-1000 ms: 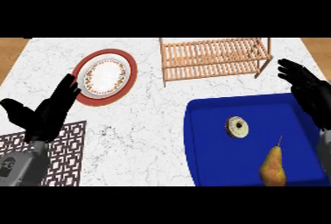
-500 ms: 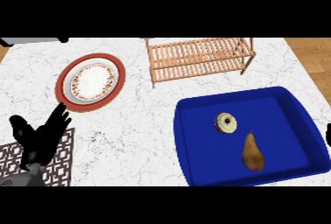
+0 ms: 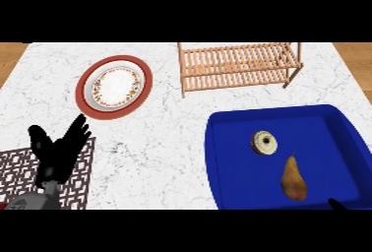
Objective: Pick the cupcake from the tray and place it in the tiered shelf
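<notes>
The cupcake [image 3: 264, 142], pale and round with a dark centre as seen from above, sits in the blue tray [image 3: 232, 172] at the right. The wooden tiered shelf [image 3: 240, 64] stands at the back, beyond the tray, with nothing on its slats. My left hand [image 3: 56, 150] is open with its fingers up at the lower left, far from the tray and holding nothing. Only a small black bit of my right hand [image 3: 335, 202] shows at the lower edge, by the tray's near right corner.
A brown pear [image 3: 293, 179] lies in the tray just in front of the cupcake. A red-rimmed plate [image 3: 115, 87] rests at the back left. A dark patterned mat [image 3: 22, 170] covers the counter's near left corner, under my left forearm.
My right hand has dropped from above the tray's far right side to the view's lower edge. The left hand has stayed open at the left, and the view has shifted a little.
</notes>
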